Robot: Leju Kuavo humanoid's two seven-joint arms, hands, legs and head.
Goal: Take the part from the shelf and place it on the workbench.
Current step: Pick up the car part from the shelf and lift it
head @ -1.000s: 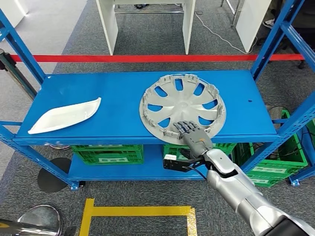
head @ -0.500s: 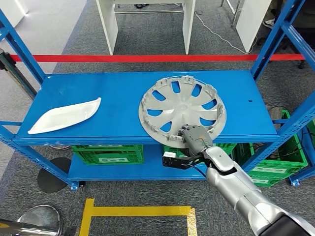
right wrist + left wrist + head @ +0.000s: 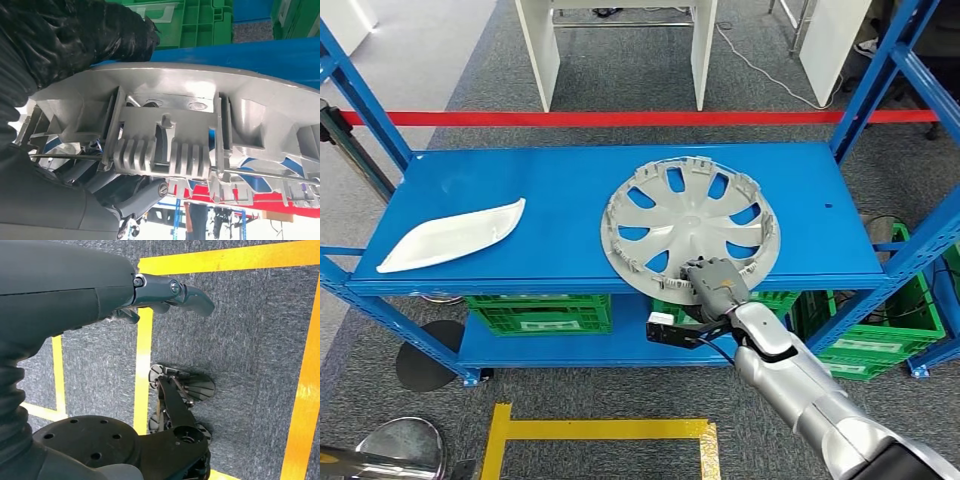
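Observation:
A silver wheel cover (image 3: 690, 225) lies flat on the blue shelf (image 3: 561, 190), right of its middle, with its near rim over the shelf's front edge. My right hand (image 3: 712, 281) grips that near rim, fingers curled over the top. In the right wrist view the ribbed rim of the wheel cover (image 3: 188, 125) sits between the dark thumb (image 3: 113, 35) and the fingers (image 3: 128, 192) on its other side. My left hand (image 3: 113, 295) hangs over grey carpet, holding nothing, with its fingers apart.
A white curved panel (image 3: 452, 235) lies on the shelf's left end. Green crates (image 3: 539, 312) fill the lower shelf level. Blue uprights (image 3: 882, 60) frame the shelf ends. Red tape (image 3: 622, 118) crosses the floor behind, and yellow floor marking (image 3: 599, 430) lies in front.
My right hand's fingers, flat on the wheel cover's near edge a second ago, have curled around the rim. The wheel cover has stayed in nearly the same place.

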